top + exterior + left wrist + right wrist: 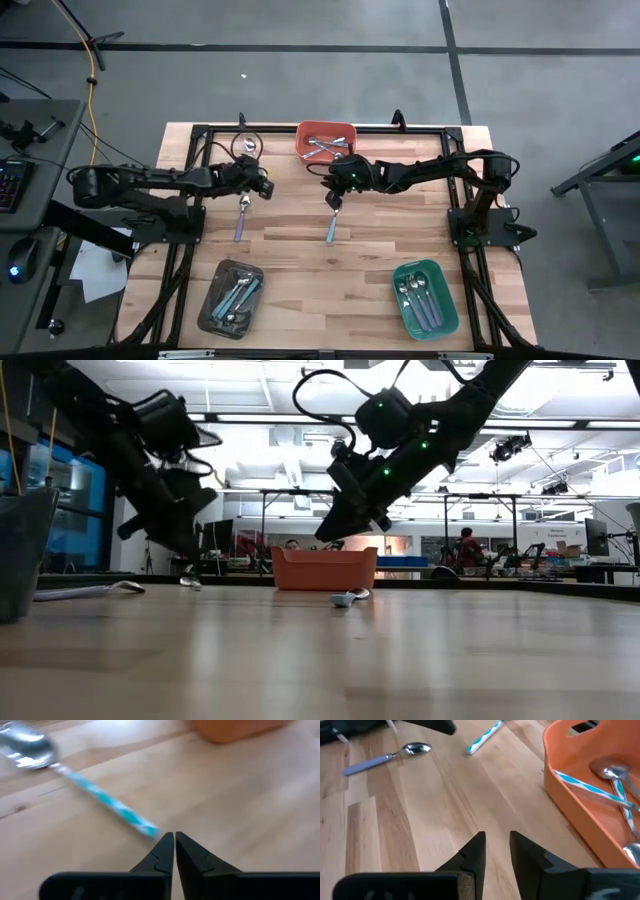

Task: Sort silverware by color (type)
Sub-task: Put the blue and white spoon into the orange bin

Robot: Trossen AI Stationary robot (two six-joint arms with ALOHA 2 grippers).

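The wooden table fills the middle of the high view, with grey floor around it and a bright workshop with people far behind in the low view. The orange tray at top centre holds several spoons, tangled and hard to count. The dark tray at lower left and the green tray at lower right each hold a few more. My arms reach inward across the upper middle. My left gripper has its fingers pressed together, empty, beside the lavender spoon. My right gripper is slightly parted, empty, above the blue spoon.
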